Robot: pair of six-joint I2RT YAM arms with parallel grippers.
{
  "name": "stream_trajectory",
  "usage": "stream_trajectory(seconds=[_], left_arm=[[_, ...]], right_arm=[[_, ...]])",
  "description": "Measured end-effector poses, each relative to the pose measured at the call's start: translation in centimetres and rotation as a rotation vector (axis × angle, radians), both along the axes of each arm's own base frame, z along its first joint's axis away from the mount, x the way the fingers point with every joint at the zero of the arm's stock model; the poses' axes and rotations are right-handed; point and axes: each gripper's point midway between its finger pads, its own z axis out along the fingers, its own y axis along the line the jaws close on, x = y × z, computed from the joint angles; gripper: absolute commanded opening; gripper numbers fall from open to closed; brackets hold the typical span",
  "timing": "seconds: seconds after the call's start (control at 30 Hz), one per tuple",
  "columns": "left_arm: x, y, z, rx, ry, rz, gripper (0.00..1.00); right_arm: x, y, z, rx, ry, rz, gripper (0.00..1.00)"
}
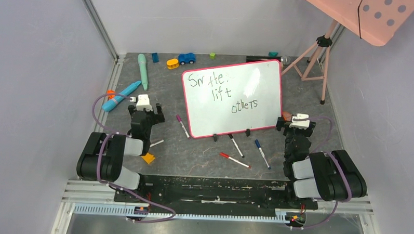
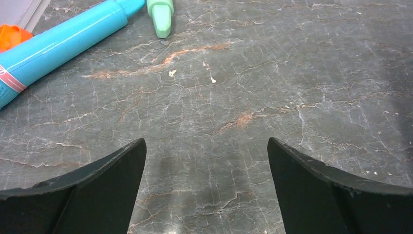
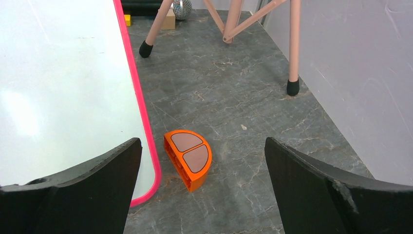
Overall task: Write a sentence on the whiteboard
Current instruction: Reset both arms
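Both arms sit folded low, their bulky grey-and-black elbows drawn back close to the bases. The left arm (image 1: 112,158) reaches forward from its elbow to a wrist topped by a white camera block (image 1: 143,100). The left gripper (image 2: 206,148) tilts forward and down, its two black fingers (image 2: 97,195) spread wide apart. The right arm (image 1: 322,175) mirrors this pose, with its wrist carrying a like white block (image 1: 300,119). The right gripper (image 3: 203,146) points forward, roughly level, with its jaws standing fully apart. A purple cable (image 1: 97,107) loops alongside each arm.
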Motion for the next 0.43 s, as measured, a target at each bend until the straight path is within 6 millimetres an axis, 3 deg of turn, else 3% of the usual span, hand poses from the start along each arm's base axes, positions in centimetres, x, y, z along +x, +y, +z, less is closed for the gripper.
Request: stream_trajectory(seconds=[0.43], left_arm=[[0.09, -0.23, 0.16, 0.002, -0.006, -0.015, 1.00]], right_arm=[[-0.04, -0.05, -0.21, -0.001, 0.009, -0.003, 0.98]])
